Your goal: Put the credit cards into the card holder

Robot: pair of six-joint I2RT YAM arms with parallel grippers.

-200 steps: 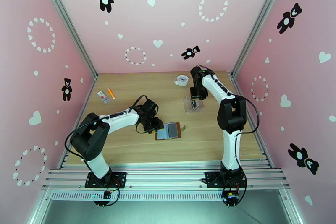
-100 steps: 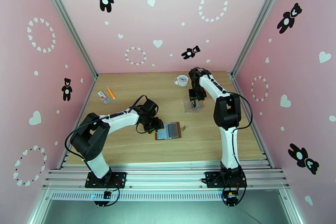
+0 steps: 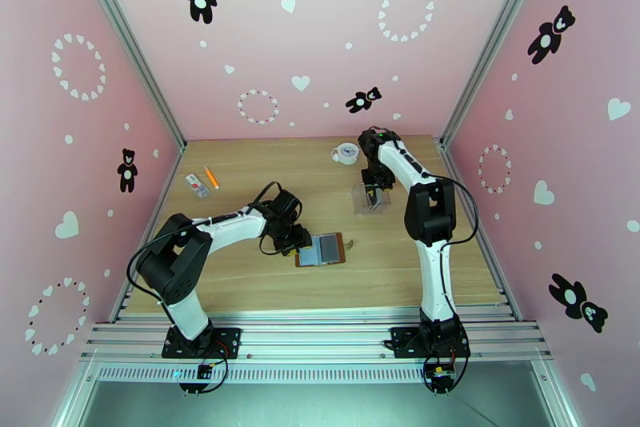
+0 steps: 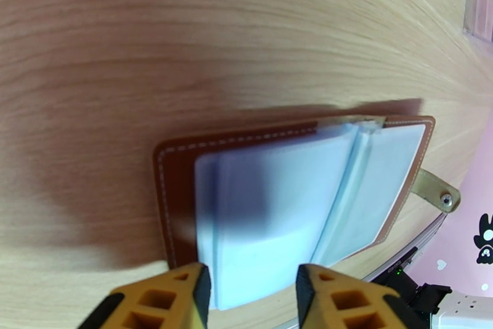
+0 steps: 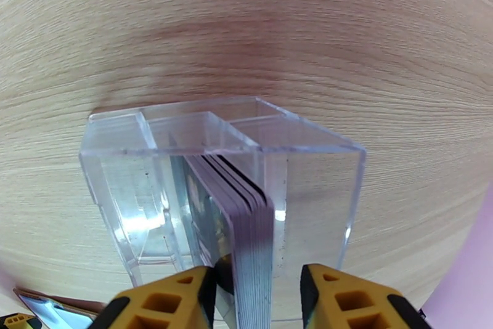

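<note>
The card holder [image 3: 322,249] lies open on the table, brown leather [image 4: 175,170] with pale sleeves inside and its snap strap [image 4: 439,191] at the right. My left gripper [image 3: 294,241] sits at its left edge; in the left wrist view its jaws [image 4: 252,275] stand apart over the near edge of the sleeves. The credit cards [image 5: 246,225] stand on edge as a stack in a clear plastic stand [image 5: 308,164]. My right gripper [image 5: 256,275] is open with a finger on either side of that stack, low over the stand [image 3: 360,205] at the back right.
A small white cup [image 3: 346,153] stands behind the clear stand. An orange pen [image 3: 211,177] and a small white packet [image 3: 196,185] lie at the back left. Pink walls close in the table on three sides.
The right arm's elbow has swung a little left while its gripper stayed over the clear stand. The left arm and the card holder have not moved.
</note>
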